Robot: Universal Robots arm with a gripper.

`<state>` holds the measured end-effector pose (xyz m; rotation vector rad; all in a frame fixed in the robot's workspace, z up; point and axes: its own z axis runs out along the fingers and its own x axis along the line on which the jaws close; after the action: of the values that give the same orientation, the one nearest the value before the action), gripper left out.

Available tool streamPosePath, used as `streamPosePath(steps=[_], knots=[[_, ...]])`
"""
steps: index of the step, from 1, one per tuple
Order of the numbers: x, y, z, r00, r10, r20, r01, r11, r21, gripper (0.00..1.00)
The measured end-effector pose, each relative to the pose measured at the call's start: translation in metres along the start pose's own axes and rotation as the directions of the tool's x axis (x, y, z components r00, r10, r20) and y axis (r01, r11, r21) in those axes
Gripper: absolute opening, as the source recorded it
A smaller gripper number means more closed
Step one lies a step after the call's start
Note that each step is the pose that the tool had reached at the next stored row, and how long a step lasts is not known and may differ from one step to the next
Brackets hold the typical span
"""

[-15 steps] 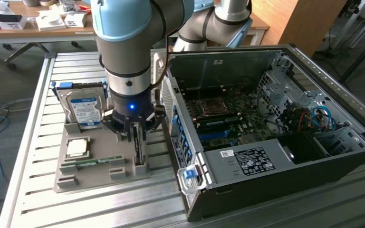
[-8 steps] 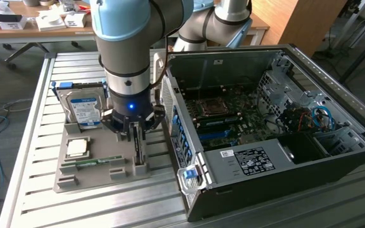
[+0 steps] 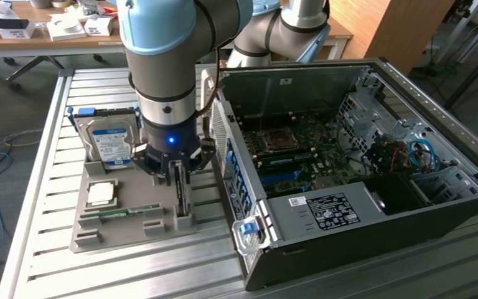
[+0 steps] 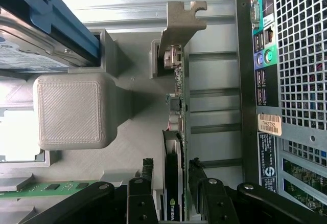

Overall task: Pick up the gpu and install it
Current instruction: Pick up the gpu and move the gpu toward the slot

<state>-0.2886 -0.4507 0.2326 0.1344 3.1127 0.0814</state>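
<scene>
The gpu (image 4: 176, 111) stands on its edge in a slot of the grey holder tray (image 3: 89, 237), with its grey metal end bracket (image 4: 180, 22) at the far end. In the exterior view the gpu (image 3: 182, 202) sits just beside the open computer case (image 3: 347, 187). My gripper (image 3: 177, 177) hangs straight down over the card. Seen from the wrist, the gripper (image 4: 173, 188) is open and straddles the card's near end, one dark finger (image 4: 148, 183) on each side, with narrow gaps to the card.
The tray also carries a silver hard drive (image 3: 110, 140) with a blue-white label, a square processor (image 3: 102, 194) and a green memory stick (image 3: 127, 213). The case's rear panel (image 4: 296, 55) stands close beside the card. The tray rests on a slatted metal table (image 3: 40, 156).
</scene>
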Motion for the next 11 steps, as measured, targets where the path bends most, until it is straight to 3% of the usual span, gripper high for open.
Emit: streamPosePath(steps=[11], knots=[[-0.0008,0.0000,0.0006,1.0000,0.000,0.0000,0.000,1.0000,-0.0001,0.42]])
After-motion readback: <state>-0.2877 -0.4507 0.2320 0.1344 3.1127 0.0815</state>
